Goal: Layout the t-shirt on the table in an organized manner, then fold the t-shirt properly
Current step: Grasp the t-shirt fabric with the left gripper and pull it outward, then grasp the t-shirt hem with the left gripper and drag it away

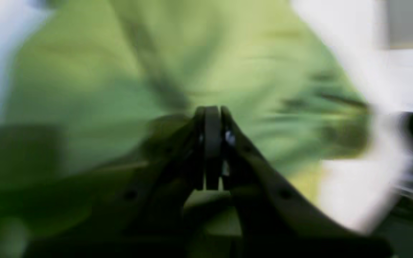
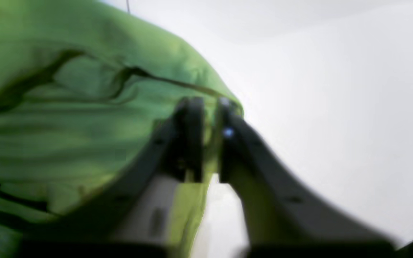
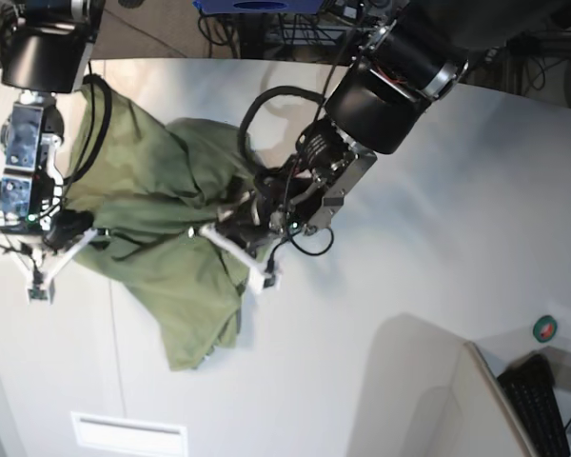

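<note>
Clearly the left end effector [image 1: 212, 109] pinches, and the right end effector [image 2: 206, 104] closes on, the soft olive-green cotton t-shirt [image 3: 162, 228], bunched on the off-white tabletop [image 3: 409, 238]; limp and light — best gripped at hems or shoulders.

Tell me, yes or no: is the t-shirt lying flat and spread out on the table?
No. In the base view the t-shirt is bunched and wrinkled, lying between both arms on the table.

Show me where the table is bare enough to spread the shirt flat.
The widest bare stretch of table lies on the base view's right, past the left gripper. A narrower strip runs below the t-shirt, above the label. The view's left is crowded: the right gripper and bunched cloth fill it.
</note>
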